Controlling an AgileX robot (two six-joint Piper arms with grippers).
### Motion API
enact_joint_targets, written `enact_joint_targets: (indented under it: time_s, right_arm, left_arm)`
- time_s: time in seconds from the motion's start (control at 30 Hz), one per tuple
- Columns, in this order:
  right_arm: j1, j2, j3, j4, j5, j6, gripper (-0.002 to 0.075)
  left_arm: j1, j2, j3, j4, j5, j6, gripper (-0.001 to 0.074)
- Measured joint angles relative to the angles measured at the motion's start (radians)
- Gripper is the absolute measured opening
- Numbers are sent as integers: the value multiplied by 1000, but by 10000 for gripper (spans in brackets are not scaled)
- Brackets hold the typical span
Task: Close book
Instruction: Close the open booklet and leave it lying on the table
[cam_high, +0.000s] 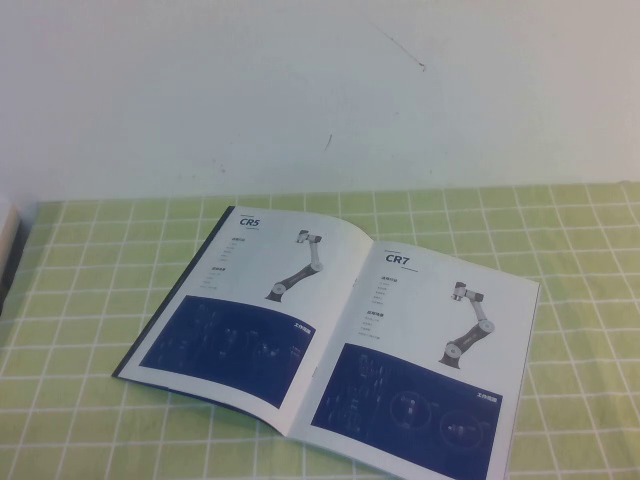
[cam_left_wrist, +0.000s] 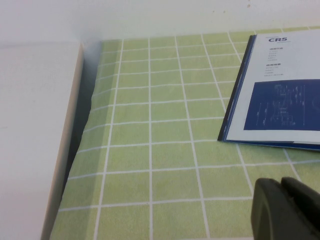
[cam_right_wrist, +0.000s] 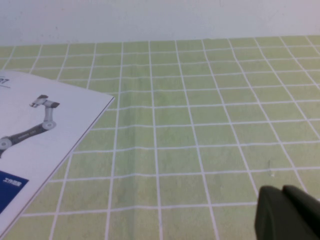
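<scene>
Covering the bench is a light green cloth (cam_high: 80, 330) ruled into squares by white lines, and behind it rises a plain white wall (cam_high: 300, 90) with a few small dark marks. At the bench's left edge stands one white slab (cam_left_wrist: 35, 140), with the cloth running up against its side.

One book (cam_high: 330, 330) lies open and flat near the middle of the bench, turned a little askew. Two pages face up: the left page (cam_high: 250, 300) is headed CR5 and the right page (cam_high: 430, 370) CR7. Each carries one picture of a robot arm and one dark blue panel.

There are two hands. The left hand (cam_left_wrist: 282, 202) appears as a dark shape above the cloth, to the left of the book and apart from it. The right hand (cam_right_wrist: 285, 212) is likewise dark, above bare cloth to the right of the book, not touching it. Whether either hand is open or closed cannot be told.
</scene>
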Motion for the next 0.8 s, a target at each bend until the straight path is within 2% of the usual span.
enact_joint_targets:
  time_s: [0.8]
  right_arm:
    - [0,0,0,0,0,-25,-3]
  left_arm:
    - [0,0,0,0,0,-2,-4]
